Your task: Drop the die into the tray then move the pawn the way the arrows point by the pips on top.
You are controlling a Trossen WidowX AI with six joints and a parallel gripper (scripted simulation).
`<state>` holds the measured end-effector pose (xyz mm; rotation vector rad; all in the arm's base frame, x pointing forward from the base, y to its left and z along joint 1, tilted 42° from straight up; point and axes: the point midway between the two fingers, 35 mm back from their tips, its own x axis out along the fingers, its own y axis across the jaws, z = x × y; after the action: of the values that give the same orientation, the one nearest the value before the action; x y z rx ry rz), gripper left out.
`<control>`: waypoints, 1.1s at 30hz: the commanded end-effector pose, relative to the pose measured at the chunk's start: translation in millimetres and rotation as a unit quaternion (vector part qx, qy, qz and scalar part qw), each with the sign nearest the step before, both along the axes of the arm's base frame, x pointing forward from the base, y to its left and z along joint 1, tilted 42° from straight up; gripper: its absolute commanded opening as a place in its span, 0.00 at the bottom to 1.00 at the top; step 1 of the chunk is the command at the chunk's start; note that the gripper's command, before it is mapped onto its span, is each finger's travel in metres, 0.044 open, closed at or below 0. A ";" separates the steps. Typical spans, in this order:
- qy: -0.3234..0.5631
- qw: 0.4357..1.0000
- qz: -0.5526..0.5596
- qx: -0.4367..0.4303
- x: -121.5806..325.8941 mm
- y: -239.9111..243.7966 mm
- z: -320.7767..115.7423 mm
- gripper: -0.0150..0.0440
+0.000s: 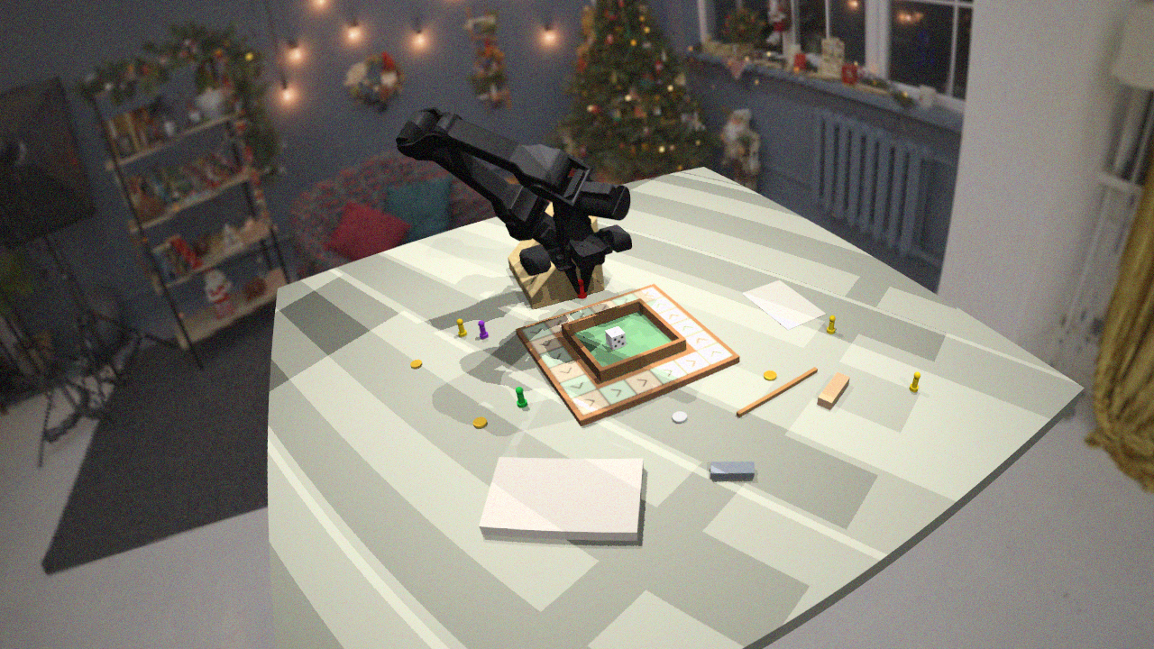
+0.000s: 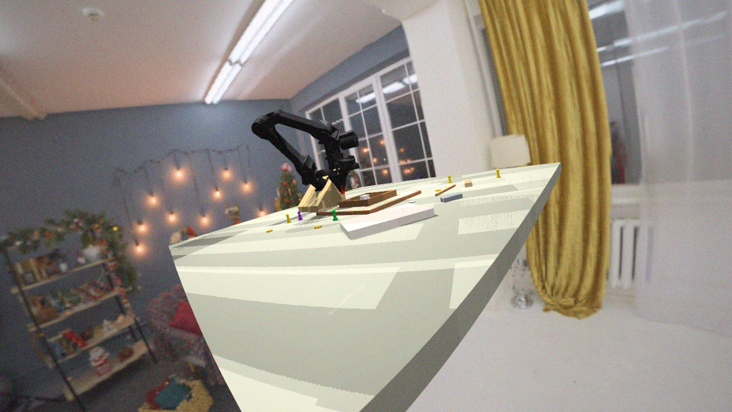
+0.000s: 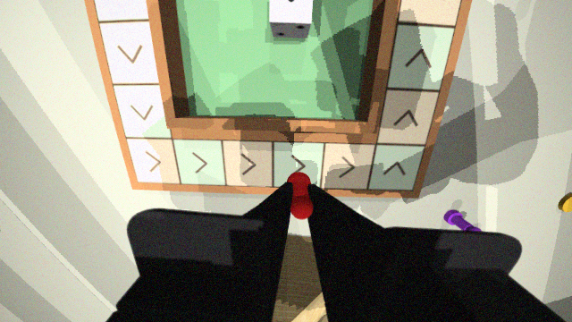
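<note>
My gripper [image 1: 581, 281] [image 2: 342, 187] [image 3: 298, 190] is shut on the red pawn [image 1: 581, 289] [image 2: 342, 191] [image 3: 301, 207]. It holds the pawn at the board's edge nearest the robot base. In the wrist view the pawn's head overlaps the fourth square from the left; its height above the board is hard to tell. The board [image 1: 645, 395] [image 3: 201, 188] has arrow squares around the dice tray [image 1: 645, 358] [image 3: 206, 125]. The white die [image 1: 615, 338] [image 2: 364, 196] [image 3: 290, 13] rests inside on the green floor. The wrist view cuts off its top face, showing one pip at the frame edge.
A purple pawn [image 1: 482, 329] [image 3: 462, 221] and a yellow pawn [image 1: 462, 327] stand left of the board, a green pawn [image 1: 521, 397] nearer the camera. A white slab [image 1: 564, 494] lies in front. A stick [image 1: 776, 392], wooden block [image 1: 833, 390] and grey block [image 1: 731, 470] lie to the right.
</note>
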<state>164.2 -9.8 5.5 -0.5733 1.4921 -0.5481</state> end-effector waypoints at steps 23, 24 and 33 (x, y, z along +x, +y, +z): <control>0.001 1.000 -0.001 -0.002 -0.8 -27.9 -29.5 0.30; 0.001 1.000 -0.001 -0.002 -0.8 -27.9 -29.5 0.34; 0.001 1.000 0.000 -0.001 0.0 -22.2 -24.2 0.74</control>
<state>162.4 -37.6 -23.3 -0.5820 1.4980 -0.5520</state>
